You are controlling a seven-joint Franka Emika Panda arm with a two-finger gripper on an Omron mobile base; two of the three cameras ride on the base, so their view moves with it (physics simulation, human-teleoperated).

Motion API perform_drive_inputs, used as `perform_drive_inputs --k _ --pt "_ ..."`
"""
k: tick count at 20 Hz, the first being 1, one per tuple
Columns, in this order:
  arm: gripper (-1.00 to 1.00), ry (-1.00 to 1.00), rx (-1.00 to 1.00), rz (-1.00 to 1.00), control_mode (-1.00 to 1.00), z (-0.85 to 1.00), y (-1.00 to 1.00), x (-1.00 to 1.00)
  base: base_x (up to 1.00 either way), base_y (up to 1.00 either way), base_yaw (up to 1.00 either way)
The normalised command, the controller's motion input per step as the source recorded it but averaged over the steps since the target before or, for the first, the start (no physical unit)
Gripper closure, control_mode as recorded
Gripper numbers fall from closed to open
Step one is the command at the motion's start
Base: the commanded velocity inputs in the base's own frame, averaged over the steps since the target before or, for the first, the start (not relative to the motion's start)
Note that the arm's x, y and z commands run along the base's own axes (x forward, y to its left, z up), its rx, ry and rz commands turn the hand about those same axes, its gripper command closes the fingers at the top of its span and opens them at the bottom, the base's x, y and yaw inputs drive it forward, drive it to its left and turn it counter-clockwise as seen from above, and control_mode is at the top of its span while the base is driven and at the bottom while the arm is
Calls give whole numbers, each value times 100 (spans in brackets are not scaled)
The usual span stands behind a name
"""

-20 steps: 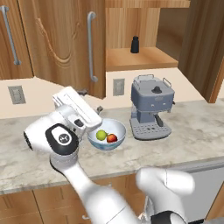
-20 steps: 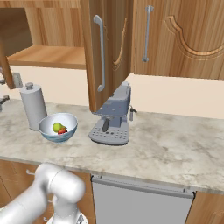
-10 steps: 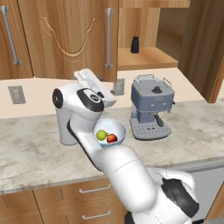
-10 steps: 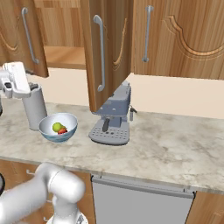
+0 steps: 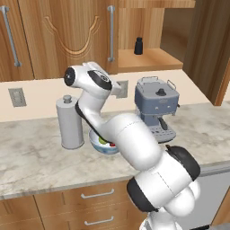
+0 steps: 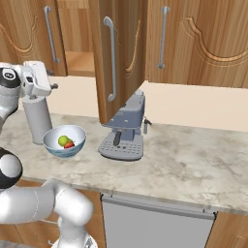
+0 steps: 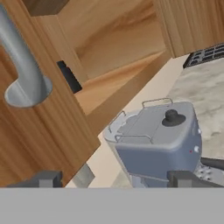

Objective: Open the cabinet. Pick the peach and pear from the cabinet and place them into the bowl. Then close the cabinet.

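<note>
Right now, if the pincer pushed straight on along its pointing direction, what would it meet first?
Probably the lower edge of the cabinet door with the silver handle, which sits closest ahead in the hand view. The coffee machine lies beyond and lower. Depth is unclear, so this is a guess.

Marble counter [image 6: 193, 164]: bowl [image 6: 64, 142], coffee machine [image 6: 124, 128], canister [image 6: 38, 118].

Arm hides bowl [image 5: 99, 144] front; jaws' spacing unreadable, cut by edge.
</note>
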Motion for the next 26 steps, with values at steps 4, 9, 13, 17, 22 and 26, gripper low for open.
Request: perform_drive_inputs --k 4,9,13,17,22,26 --pt "-100 -4 -5 0 -100 -50 -36 78 0 0 0" --pt "-100 -6 -1 2 -100 -8 -1 -50 0 0 0" --pt "-100 -3 5 4 -100 12 3 -100 0 0 0" --pt "-100 12 4 4 -100 25 7 -100 0 0 0" --pt "-100 14 2 3 -100 17 2 -100 0 0 0" --pt "-100 13 0 5 -100 6 0 -100 0 0 0"
